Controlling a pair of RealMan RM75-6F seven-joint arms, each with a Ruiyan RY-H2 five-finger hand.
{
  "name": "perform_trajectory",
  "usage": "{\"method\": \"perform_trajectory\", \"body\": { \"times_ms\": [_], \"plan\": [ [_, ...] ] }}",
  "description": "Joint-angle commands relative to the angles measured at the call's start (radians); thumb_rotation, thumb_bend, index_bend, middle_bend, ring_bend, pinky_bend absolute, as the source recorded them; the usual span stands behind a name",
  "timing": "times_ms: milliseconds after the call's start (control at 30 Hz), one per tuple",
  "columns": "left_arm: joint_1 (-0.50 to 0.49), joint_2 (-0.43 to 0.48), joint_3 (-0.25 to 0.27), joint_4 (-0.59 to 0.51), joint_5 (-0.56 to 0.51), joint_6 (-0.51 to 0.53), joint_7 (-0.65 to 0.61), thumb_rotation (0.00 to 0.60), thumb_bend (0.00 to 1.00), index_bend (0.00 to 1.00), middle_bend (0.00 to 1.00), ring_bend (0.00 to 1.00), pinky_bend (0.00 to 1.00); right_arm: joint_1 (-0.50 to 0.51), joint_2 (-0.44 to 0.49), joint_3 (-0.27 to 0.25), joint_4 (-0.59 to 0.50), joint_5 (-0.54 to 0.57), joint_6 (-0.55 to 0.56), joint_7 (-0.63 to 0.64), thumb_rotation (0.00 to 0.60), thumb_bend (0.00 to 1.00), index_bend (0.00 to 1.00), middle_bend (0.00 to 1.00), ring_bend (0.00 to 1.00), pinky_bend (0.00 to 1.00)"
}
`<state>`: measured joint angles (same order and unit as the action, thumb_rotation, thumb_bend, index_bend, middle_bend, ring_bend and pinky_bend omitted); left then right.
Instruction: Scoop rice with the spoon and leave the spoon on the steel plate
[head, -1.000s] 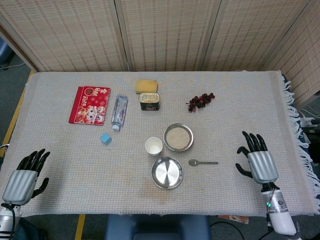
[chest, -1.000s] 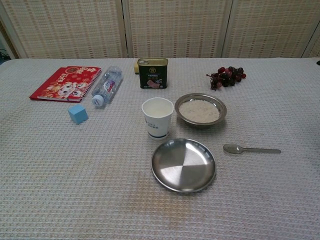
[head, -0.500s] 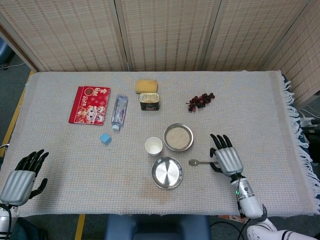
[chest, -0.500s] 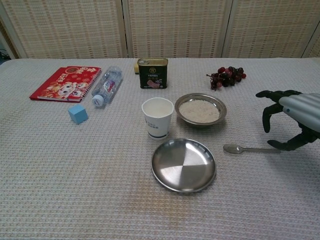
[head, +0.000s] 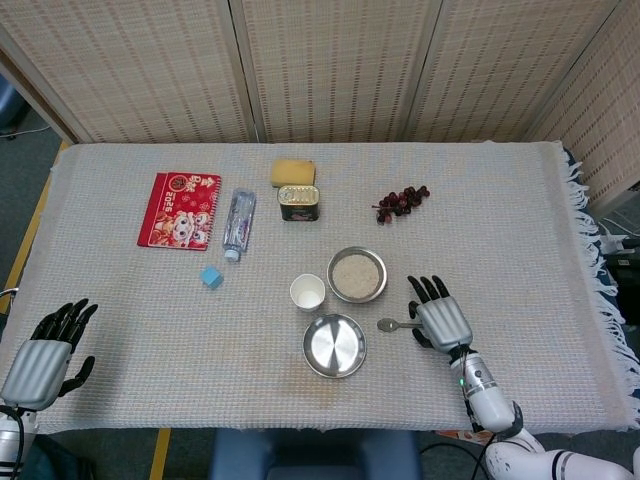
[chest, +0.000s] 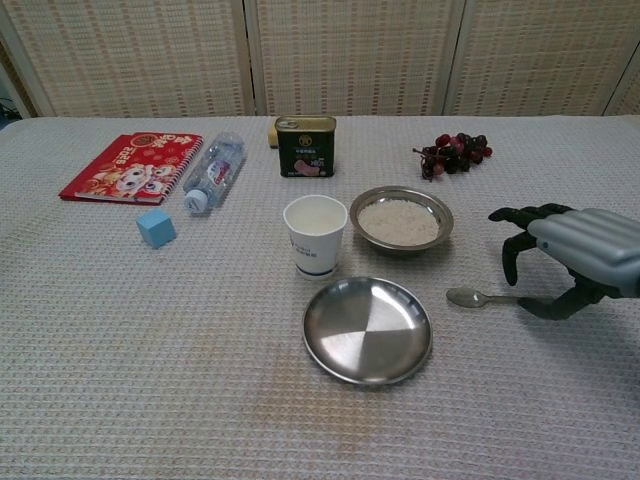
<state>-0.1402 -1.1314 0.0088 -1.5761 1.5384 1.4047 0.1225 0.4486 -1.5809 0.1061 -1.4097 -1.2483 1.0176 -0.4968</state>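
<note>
While the spoon (chest: 478, 298) lies flat on the table just right of the steel plate (chest: 367, 329) and in front of the rice bowl (chest: 401, 219), the right hand (chest: 560, 262) hangs over its handle, fingers spread and arched downward, grasping nothing. Whether the thumb touches the handle cannot be told. At the table's near left corner, the left hand (head: 45, 355) sits loosely spread and empty.
</note>
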Motion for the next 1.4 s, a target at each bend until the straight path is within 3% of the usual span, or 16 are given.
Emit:
{"method": "perform_trajectory", "body": {
  "times_ms": [33, 667, 967, 1400],
  "plan": [
    [0.0, 0.0, -0.001, 0.002, -0.001, 0.001, -0.002, 0.6, 0.41, 0.0, 0.0, 0.04, 0.15, 0.007, -0.012, -0.001, 0.011, 0.009, -0.005, 0.0, 0.559, 0.29, 0.47, 0.0, 0.0, 0.0],
    [0.001, 0.012, 0.0, 0.006, 0.006, 0.009, -0.039, 0.6, 0.41, 0.0, 0.0, 0.04, 0.15, 0.022, -0.07, -0.015, 0.067, 0.022, 0.016, 0.014, 0.568, 0.29, 0.54, 0.01, 0.0, 0.0],
    [0.001, 0.01, 0.001, 0.009, 0.007, 0.01, -0.037, 0.6, 0.41, 0.0, 0.0, 0.04, 0.15, 0.025, -0.077, -0.019, 0.082, 0.025, 0.018, 0.019, 0.598, 0.3, 0.58, 0.06, 0.0, 0.0],
    [0.002, 0.006, -0.002, 0.007, 0.001, 0.012, -0.03, 0.6, 0.41, 0.0, 0.0, 0.04, 0.15, 0.022, -0.081, -0.033, 0.097, -0.019, 0.059, 0.035, 0.6, 0.32, 0.65, 0.3, 0.0, 0.0]
  ]
}}
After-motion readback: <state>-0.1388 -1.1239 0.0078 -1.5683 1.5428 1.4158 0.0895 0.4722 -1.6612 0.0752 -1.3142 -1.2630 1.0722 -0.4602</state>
